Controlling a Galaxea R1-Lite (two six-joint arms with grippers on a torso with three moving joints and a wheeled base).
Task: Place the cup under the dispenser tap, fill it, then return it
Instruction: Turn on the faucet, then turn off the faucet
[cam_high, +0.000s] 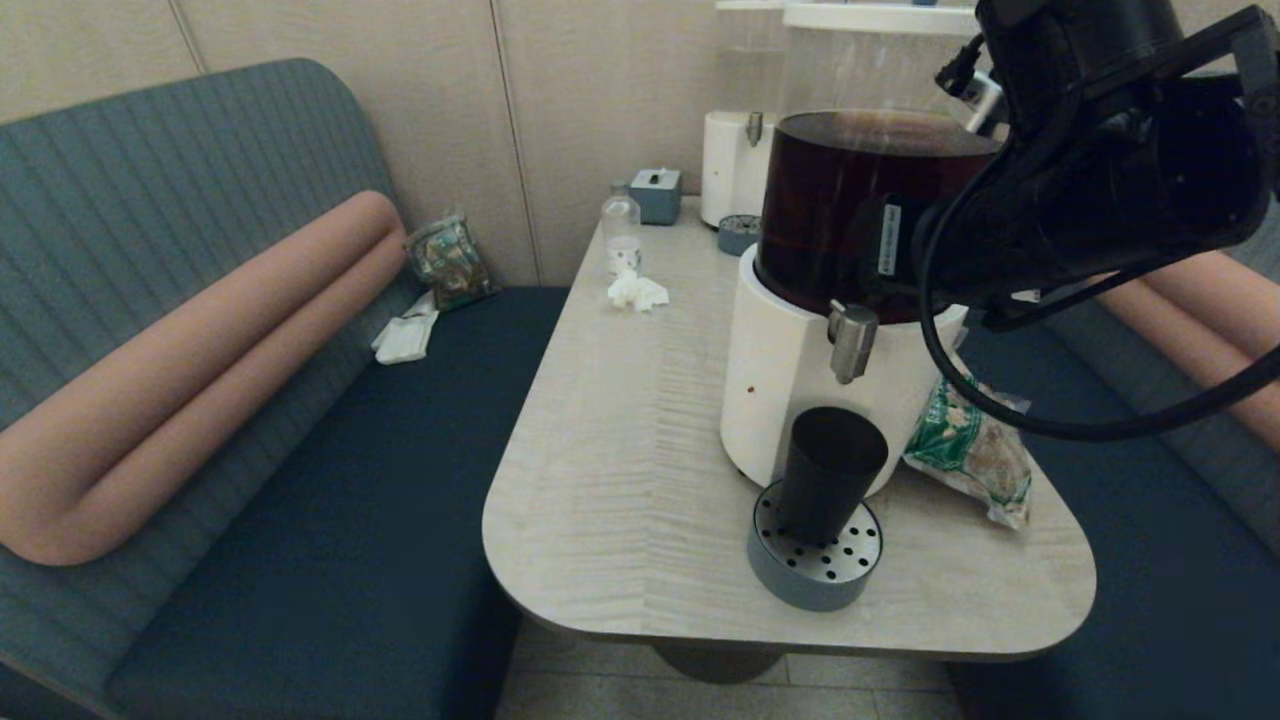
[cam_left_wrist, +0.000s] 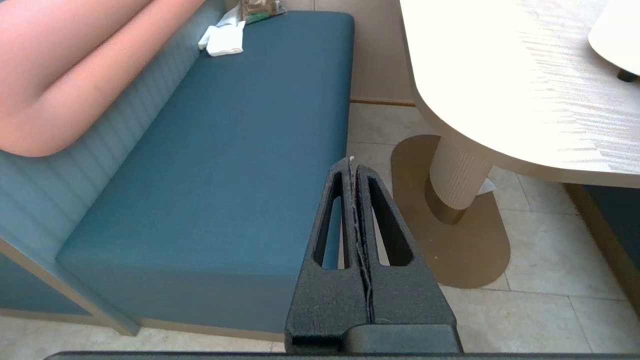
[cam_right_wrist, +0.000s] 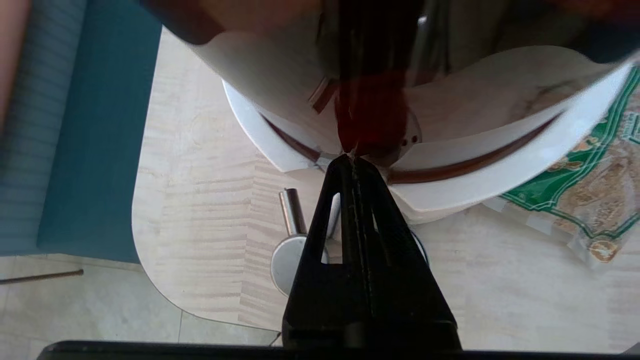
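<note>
The cup (cam_high: 830, 470) is already sitting on the round drip tray (cam_high: 815, 560) near the front edge of the worktop (cam_high: 620, 480), right below the tap (cam_high: 852, 340) of the dark-liquid dispenser (cam_high: 800, 380). So placing looks done, and filling is probably the step in hand.

The right hand (cam_right_wrist: 353, 156) is up high against the dispenser tank, fingers pressed together with nothing in them, its tip close to the tank wall above the tap. The left hand (cam_left_wrist: 352, 162) hangs parked off the worktop over the bench (cam_left_wrist: 225, 150), also fully closed and empty.

For a clean fill, the right hand likely needs to press the tap lever squarely, not off to one side, or the closed tip may slip off the smooth steel. Whether the tip touches anything yet isn't clear. The cup stands a bit toward the tray's back, so the stream should land inside, but a gentle push matters: nudging the dispenser could shift the stream. A snack bag (cam_high: 975, 450) lies just beside the base on the right, best left alone.
</note>
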